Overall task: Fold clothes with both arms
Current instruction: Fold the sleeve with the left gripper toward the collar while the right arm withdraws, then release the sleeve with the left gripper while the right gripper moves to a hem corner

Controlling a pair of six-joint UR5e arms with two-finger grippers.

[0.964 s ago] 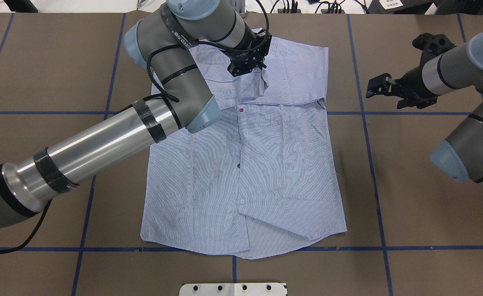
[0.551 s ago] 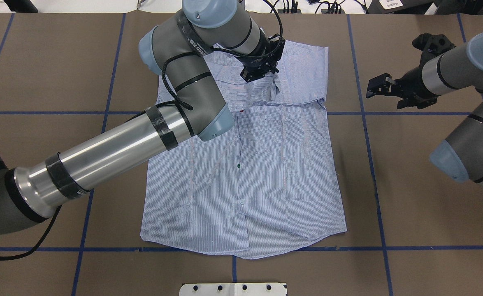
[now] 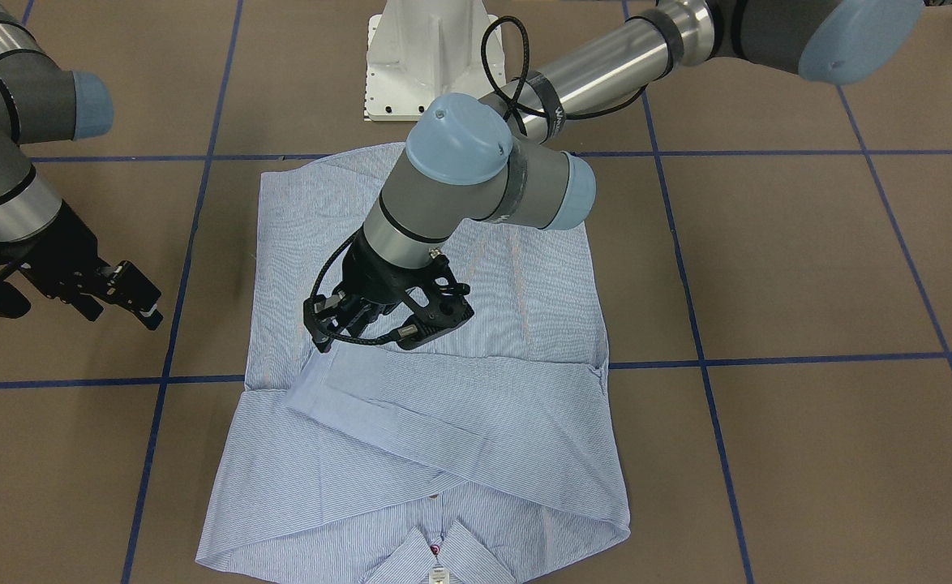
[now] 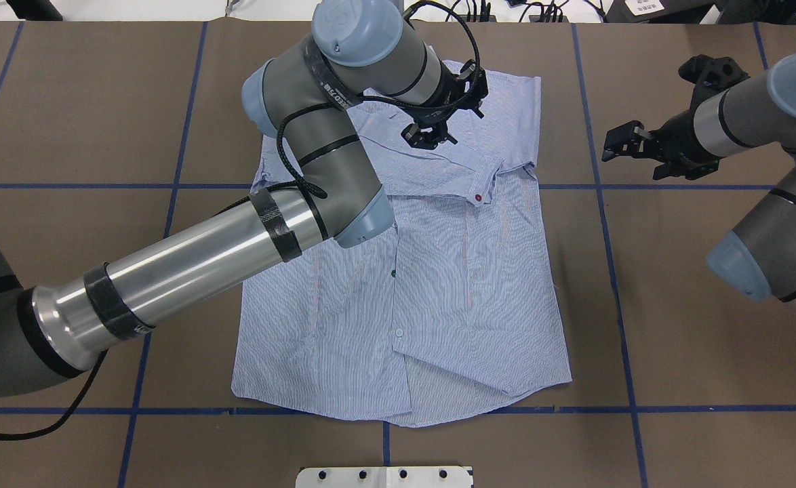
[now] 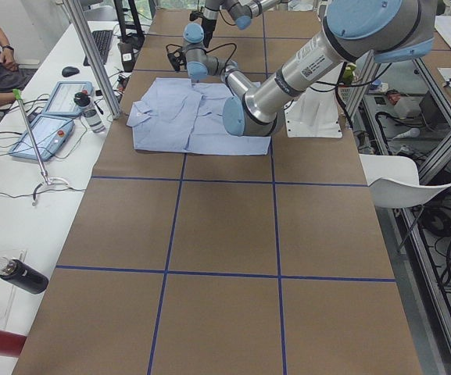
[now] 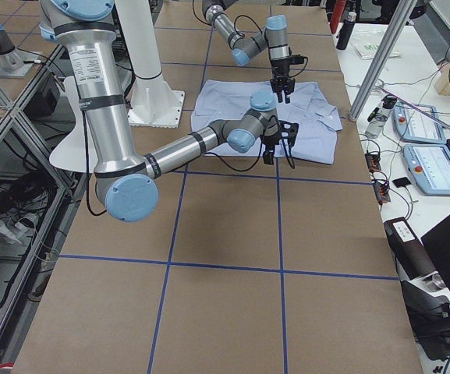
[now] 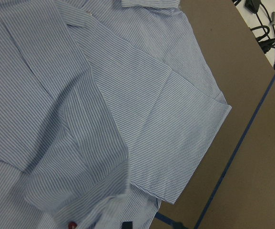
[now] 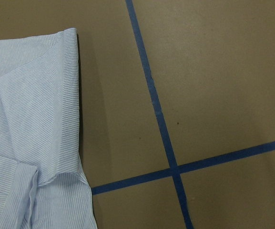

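Here, the left end effector [image 4: 430, 134] points down over the upper part of the shirt [image 4: 439, 305]. Its jaws are spread and nothing is between them. It hangs well above a sleeve [image 4: 439, 163] that lies folded across the chest; the tips are clear of the cloth. Behind it the wrist bends sharply. The left arm [image 4: 188, 268] runs back over the shirt's shoulder and off the near left side of the overhead view.

The right end effector [image 4: 611, 146] is likewise spread and empty. It is aimed steeply down and a little toward the shirt, above bare worktop [image 4: 676, 305] and clear of the cloth. The right arm [image 4: 771, 251] is drawn back at the right edge of that view.

The shirt lies flat on the worktop with its front up and its buttons done. Its collar [image 3: 435, 560] is at the side away from the robot and its hem is toward the robot. The folded sleeve ends in a cuff with a red button [image 4: 481, 197], resting on the chest. The other sleeve lies folded beneath it, across the shoulders. Blue tape lines [image 4: 601, 271] cross the brown worktop around the shirt.
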